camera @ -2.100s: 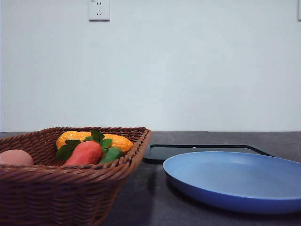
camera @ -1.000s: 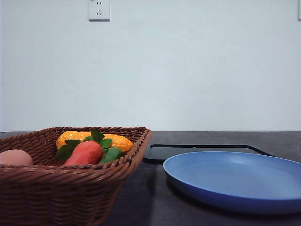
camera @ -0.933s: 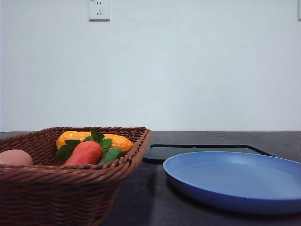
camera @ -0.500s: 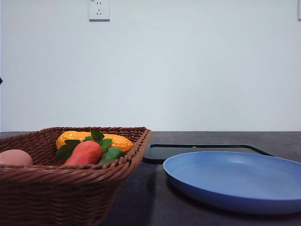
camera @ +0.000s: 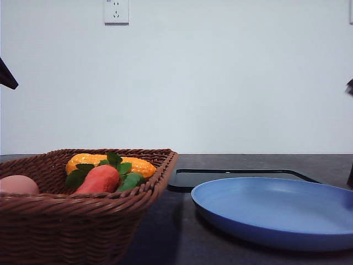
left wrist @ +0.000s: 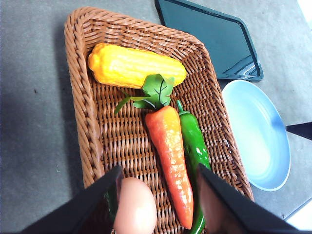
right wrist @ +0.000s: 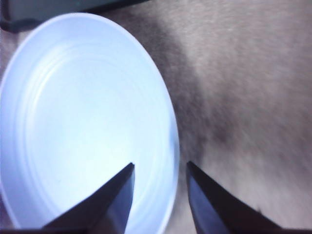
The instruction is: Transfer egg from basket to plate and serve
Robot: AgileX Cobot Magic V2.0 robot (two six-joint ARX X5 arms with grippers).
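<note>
The pinkish-brown egg (camera: pixel 16 184) lies at the near left end of the brown wicker basket (camera: pixel 83 221). In the left wrist view the egg (left wrist: pixel 135 208) sits low between the fingers of my left gripper (left wrist: pixel 160 170), which hovers open above the basket (left wrist: pixel 83 112) and holds nothing. The blue plate (camera: pixel 276 212) rests on the table right of the basket. My right gripper (right wrist: pixel 160 165) hangs open over the plate's (right wrist: pixel 83 112) rim, with nothing in it.
The basket also holds a yellow corn cob (left wrist: pixel 134 66), an orange carrot with green leaves (left wrist: pixel 168 146) and a green pepper (left wrist: pixel 195 146). A flat black tray (camera: pixel 237 178) lies behind the plate. Dark arm parts show at the left edge (camera: pixel 6 76) and right edge (camera: pixel 349 87).
Dark tips of both arms have come into the front view at its left and right edges. The egg, basket and plate have not moved.
</note>
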